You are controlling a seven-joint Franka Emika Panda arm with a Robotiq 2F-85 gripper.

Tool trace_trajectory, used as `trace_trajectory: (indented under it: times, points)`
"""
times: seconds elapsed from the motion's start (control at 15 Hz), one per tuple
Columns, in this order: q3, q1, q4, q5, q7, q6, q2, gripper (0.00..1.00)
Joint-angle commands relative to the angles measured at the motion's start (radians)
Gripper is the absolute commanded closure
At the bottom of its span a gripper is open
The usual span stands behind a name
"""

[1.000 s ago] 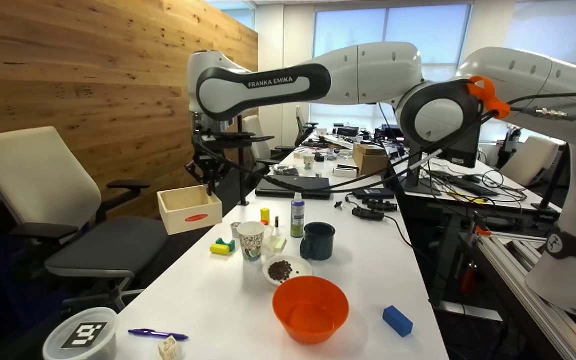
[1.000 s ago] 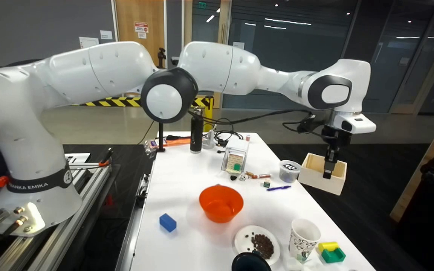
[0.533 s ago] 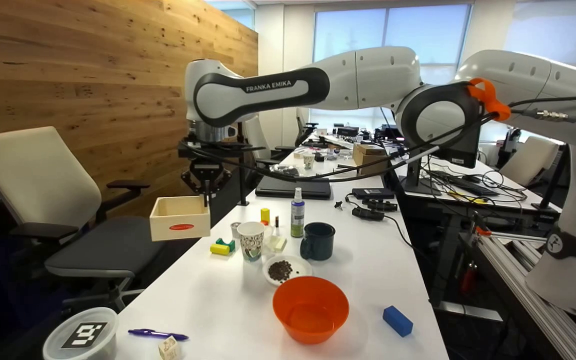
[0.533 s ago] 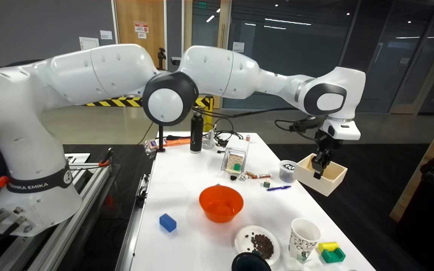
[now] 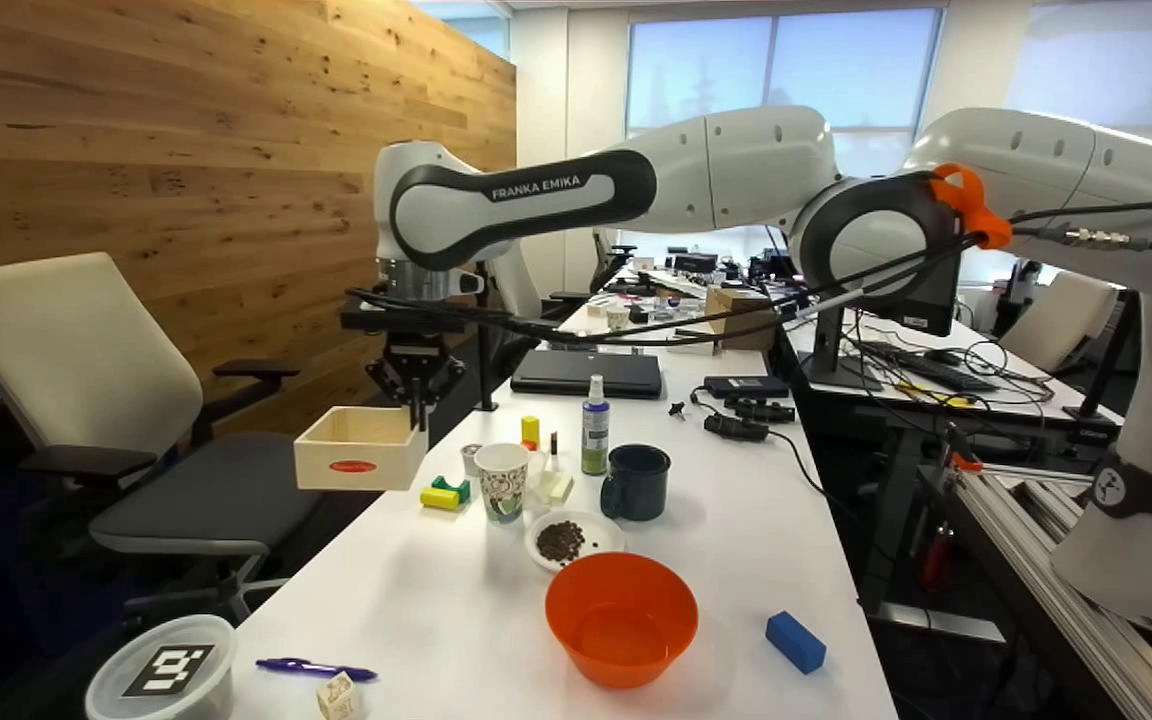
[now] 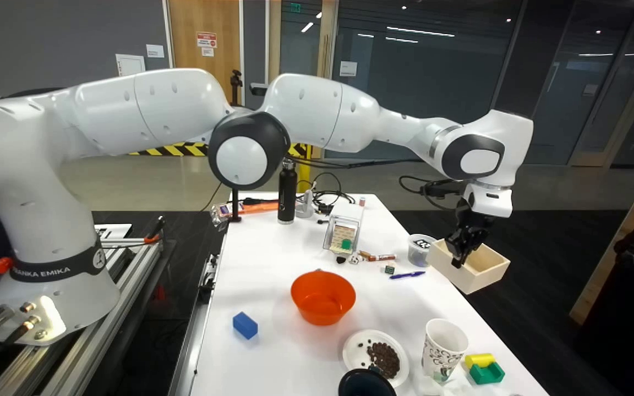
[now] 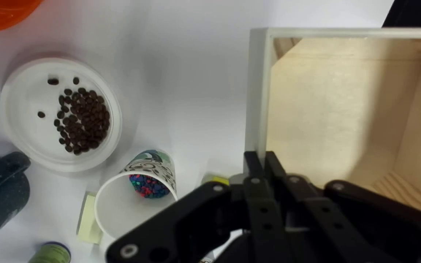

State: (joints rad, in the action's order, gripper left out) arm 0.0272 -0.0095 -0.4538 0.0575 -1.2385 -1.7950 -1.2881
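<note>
My gripper [image 7: 261, 157] is shut on one thin wall of a pale wooden box [image 7: 320, 106], with one finger outside the wall and one inside. A red oval mark shows on the box [image 5: 326, 458] in an exterior view. The box hangs beside the long edge of the white table, looking roughly level, with its open top upward. The gripper hides part of its inside; nothing is seen lying in the rest. Close by on the table stand a patterned paper cup [image 7: 117, 208] with dark coloured bits in it and a white plate [image 7: 24, 128] of brown beans.
An orange bowl [image 5: 621, 620], a dark mug [image 5: 636, 485] and a spray bottle [image 5: 595, 430] stand on the table. Yellow and green blocks [image 6: 486, 373] lie near its edge. A lidded tub [image 6: 420, 250], a purple pen [image 6: 407, 275] and a blue block [image 6: 245, 325] are farther along. An office chair [image 5: 206, 480] stands beside the table.
The arm has come down and lowered the box, still gripped. The box has turned from a tilted pose to a more level one.
</note>
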Motion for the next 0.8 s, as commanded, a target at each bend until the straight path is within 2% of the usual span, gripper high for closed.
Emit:
trace_trajectory:
  times: [0.0, 0.47, 0.73]
  points:
    - [-0.001, 0.008, 0.02, -0.01, 0.086, -0.051, -0.009, 0.98]
    - [0.007, 0.029, 0.001, -0.038, 0.445, -0.056, 0.009, 0.98]
    - [0.007, 0.015, 0.002, -0.022, 0.527, -0.066, 0.004, 0.98]
